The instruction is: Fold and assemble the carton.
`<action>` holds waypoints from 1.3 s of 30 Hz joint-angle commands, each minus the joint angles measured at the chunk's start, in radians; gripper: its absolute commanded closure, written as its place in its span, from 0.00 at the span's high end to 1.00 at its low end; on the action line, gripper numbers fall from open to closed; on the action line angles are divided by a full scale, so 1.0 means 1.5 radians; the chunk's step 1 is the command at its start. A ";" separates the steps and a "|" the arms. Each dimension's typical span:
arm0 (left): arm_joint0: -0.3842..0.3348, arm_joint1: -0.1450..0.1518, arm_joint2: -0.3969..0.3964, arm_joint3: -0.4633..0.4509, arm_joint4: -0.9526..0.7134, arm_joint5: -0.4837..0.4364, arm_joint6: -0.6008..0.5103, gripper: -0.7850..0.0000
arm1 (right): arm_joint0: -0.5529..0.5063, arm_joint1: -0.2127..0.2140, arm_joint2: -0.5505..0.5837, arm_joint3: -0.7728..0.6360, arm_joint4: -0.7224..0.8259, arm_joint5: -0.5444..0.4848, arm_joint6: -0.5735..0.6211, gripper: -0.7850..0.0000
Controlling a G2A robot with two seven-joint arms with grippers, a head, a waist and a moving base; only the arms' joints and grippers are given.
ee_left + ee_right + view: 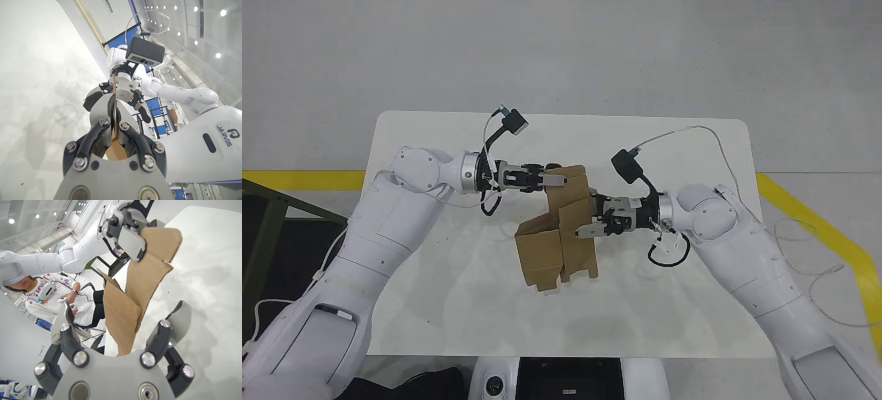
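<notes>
White tabletop (442, 300); left tool (562, 180) clamps carton (552, 245) at 12 o'clock, right tool (587, 228) apart: lone pinch may slip.

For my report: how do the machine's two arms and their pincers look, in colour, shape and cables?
The arms are glossy white and rounded. The left pincer and the right pincer have black links, silver bolts and pale grey fingers. Each wrist carries a black camera box; the right one trails a thin white cable.
</notes>
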State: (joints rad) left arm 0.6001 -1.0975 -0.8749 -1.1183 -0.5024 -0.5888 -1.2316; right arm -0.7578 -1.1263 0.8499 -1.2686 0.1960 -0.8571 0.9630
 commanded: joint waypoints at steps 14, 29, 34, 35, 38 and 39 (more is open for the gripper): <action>-0.001 0.008 0.008 -0.010 -0.022 0.001 -0.001 0.00 | 0.057 0.023 -0.099 0.032 0.055 -0.020 -0.020 0.19; -0.006 0.015 -0.006 0.006 -0.041 -0.033 0.033 1.00 | 0.088 0.039 -0.152 0.057 0.119 -0.053 -0.053 0.00; -0.001 0.017 -0.027 0.033 0.000 -0.071 0.088 1.00 | 0.086 0.042 -0.141 0.080 0.168 -0.054 -0.054 0.00; 0.002 0.017 -0.029 0.035 0.018 -0.078 0.100 1.00 | 0.083 0.042 -0.136 0.089 0.177 -0.050 -0.061 0.00; 0.020 0.018 -0.031 0.027 0.060 -0.092 0.133 1.00 | 0.073 0.040 -0.121 0.108 0.187 -0.041 -0.101 0.00; 0.028 0.019 -0.033 0.022 0.068 -0.094 0.141 1.00 | 0.069 0.039 -0.117 0.110 0.187 -0.040 -0.115 0.00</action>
State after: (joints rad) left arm 0.6271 -1.0699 -0.9219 -1.0755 -0.4202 -0.7260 -1.0379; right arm -0.6475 -1.0658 0.6662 -1.1090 0.4770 -0.9195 0.8198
